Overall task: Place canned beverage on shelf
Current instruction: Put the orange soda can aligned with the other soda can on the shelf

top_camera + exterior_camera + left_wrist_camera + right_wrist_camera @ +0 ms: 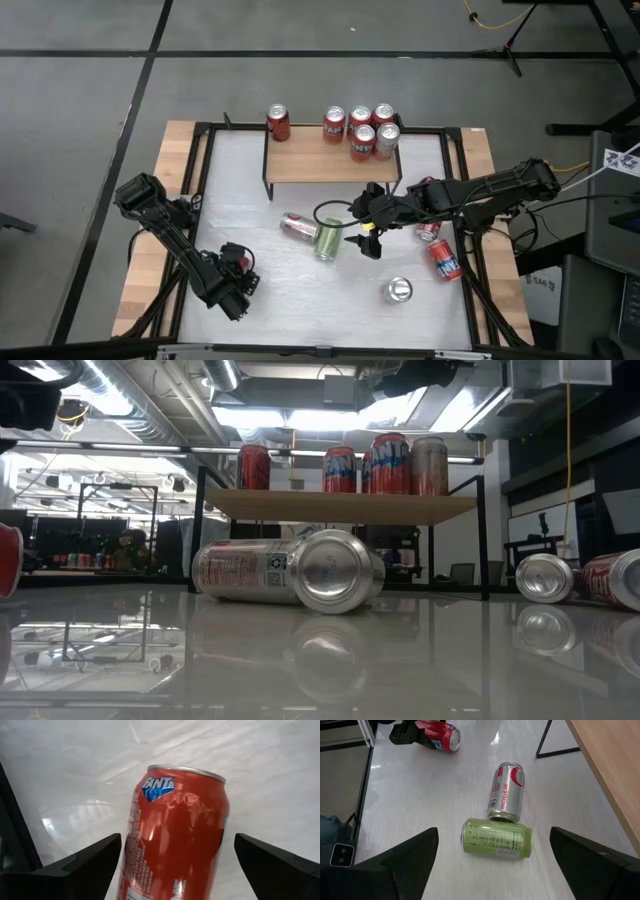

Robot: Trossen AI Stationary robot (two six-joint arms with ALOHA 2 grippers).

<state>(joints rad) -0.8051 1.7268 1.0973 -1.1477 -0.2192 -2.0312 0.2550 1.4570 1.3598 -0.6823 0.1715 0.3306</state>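
The left hand (172, 870) is open at the table's (300, 300) near-left area, its fingers (75, 865) apart on either side of a red can (175, 835). The right hand (492, 865) is open above a green can (497, 838) lying beside a silver can (506, 792). The shelf (310, 160) carries six cans (362, 128).

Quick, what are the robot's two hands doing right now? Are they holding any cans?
Left end effector: open around a red Fanta can, not gripping it.
Right end effector: open, empty, above the green can.
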